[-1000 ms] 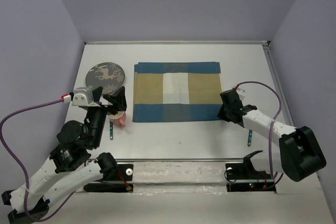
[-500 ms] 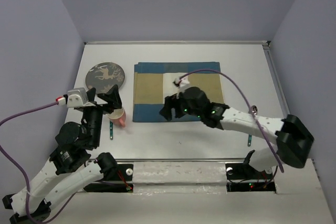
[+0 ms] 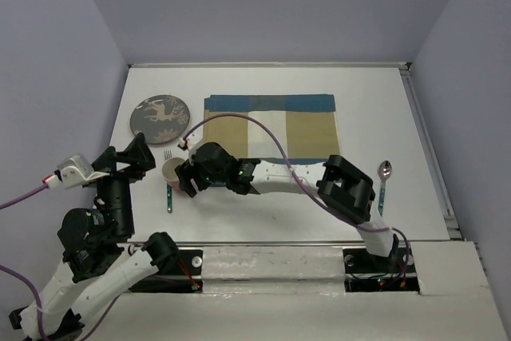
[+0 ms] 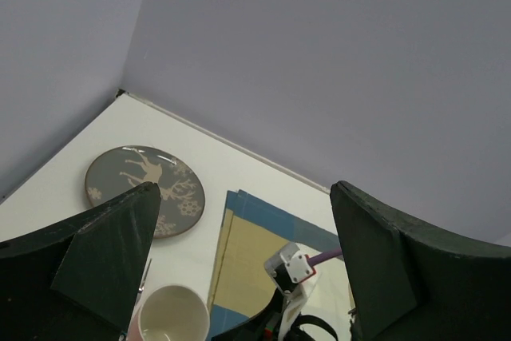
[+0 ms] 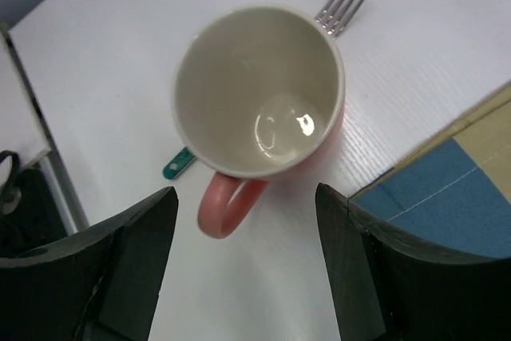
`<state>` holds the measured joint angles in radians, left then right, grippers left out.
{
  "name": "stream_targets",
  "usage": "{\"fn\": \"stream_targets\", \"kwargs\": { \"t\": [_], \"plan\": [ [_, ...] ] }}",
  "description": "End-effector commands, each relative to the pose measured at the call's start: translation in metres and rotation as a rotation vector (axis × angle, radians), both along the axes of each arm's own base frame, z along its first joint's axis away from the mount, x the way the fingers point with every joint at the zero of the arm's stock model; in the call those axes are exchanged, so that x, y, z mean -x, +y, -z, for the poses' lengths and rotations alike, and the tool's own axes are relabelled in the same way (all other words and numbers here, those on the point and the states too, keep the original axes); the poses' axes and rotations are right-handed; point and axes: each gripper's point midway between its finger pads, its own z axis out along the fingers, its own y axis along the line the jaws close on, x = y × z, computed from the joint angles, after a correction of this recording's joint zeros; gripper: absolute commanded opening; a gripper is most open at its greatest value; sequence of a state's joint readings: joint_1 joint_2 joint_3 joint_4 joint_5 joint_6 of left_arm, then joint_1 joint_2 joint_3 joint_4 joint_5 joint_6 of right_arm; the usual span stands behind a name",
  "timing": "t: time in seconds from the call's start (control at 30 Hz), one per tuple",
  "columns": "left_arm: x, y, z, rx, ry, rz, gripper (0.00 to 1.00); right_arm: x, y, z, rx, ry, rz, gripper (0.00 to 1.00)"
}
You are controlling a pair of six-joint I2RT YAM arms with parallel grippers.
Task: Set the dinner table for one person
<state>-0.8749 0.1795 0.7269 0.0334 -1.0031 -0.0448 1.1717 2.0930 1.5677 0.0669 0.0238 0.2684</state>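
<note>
A pink mug with a cream inside stands upright on the white dinner table, left of the checked mat. My right gripper reaches across to it and is open. In the right wrist view the mug sits just beyond the right gripper, and its handle points towards the gap without touching either finger. My left gripper is open and empty, raised to the left of the mug.
A dark plate with a deer pattern lies at the back left. A fork with a teal handle lies partly under the mug's side. A spoon lies right of the mat. My right arm crosses the mat's near edge.
My right arm has swung from the mat's right side across to the mug, and its jaws have opened. My left gripper has drawn back from over the mug towards the left.
</note>
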Motion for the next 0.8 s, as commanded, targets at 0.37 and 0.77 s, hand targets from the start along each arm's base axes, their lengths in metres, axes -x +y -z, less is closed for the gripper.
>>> {"fn": "stream_targets", "kwargs": {
  "t": [0.37,0.77],
  "plan": [
    [0.000,0.001,-0.007,0.051,-0.034,-0.006,0.99,-0.020,0.016,0.021,0.123,-0.038,0.095,0.38],
    [-0.002,-0.001,-0.007,0.038,-0.030,-0.012,0.99,-0.039,0.005,-0.068,-0.001,-0.184,0.247,0.00]
  ]
}}
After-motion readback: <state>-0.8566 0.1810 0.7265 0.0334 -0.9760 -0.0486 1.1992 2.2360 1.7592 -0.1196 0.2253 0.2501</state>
